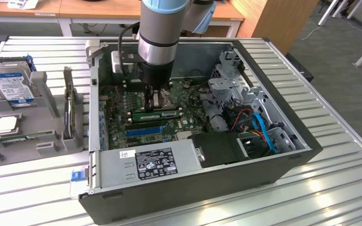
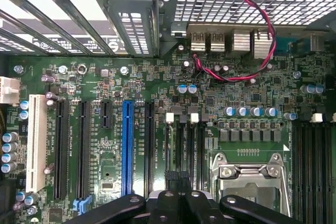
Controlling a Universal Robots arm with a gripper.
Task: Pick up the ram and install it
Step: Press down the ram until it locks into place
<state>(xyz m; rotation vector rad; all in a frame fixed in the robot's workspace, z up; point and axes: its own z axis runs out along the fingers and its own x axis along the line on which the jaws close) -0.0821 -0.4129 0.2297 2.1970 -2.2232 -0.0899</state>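
On the ribbed metal surface point(image 1: 332, 188), the closed, empty-looking claw point(image 1: 154, 96) hangs just above the long green ram stick point(image 1: 156, 114) lying crosswise in its slot.

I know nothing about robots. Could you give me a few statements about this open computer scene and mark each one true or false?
1. The robot arm reaches down into the open computer case. True.
2. A green memory stick lies on the main board beside the fingers. True.
3. The hard drive sits inside the case. False: it stands in a grey holder outside, on the exterior view's left.
4. All the long card slots on the board are black. False: one slot is blue and one is white.
5. The case stands on a table of metal slats. True.
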